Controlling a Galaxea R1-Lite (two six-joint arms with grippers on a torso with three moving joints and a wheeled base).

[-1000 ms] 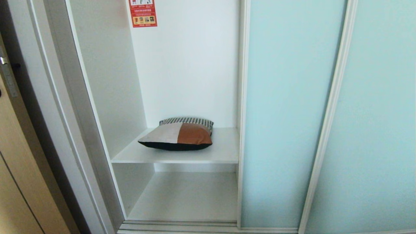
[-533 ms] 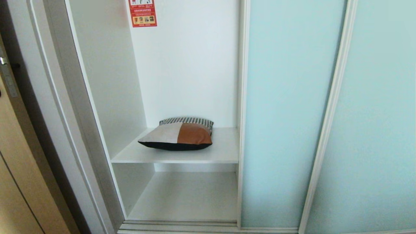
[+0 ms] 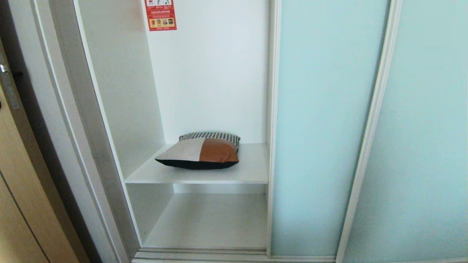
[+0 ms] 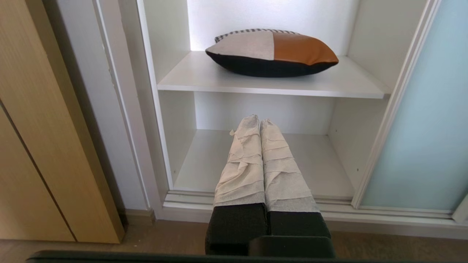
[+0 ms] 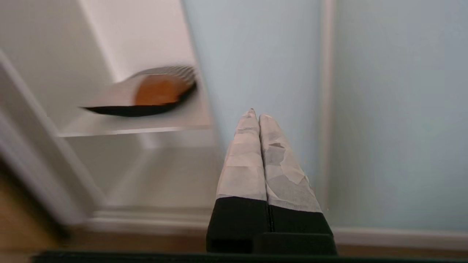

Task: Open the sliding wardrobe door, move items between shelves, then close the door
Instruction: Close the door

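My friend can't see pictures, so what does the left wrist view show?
The left claw, shut and empty, points into an open white wardrobe. A tan, brown and black cushion lies on the upper shelf; the lower shelf looks bare.

Left tool [image 4: 259, 122], right tool [image 5: 255, 115], cream-wrapped fingers [image 4: 241, 160], black bases

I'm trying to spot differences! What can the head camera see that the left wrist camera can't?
Only the head view shows the red sticker high on the wardrobe's back wall. Only the left wrist view shows the left pincer, shut, and the wooden floor. Both show the cushion on the upper shelf, the bare lower shelf and the aqua sliding door.
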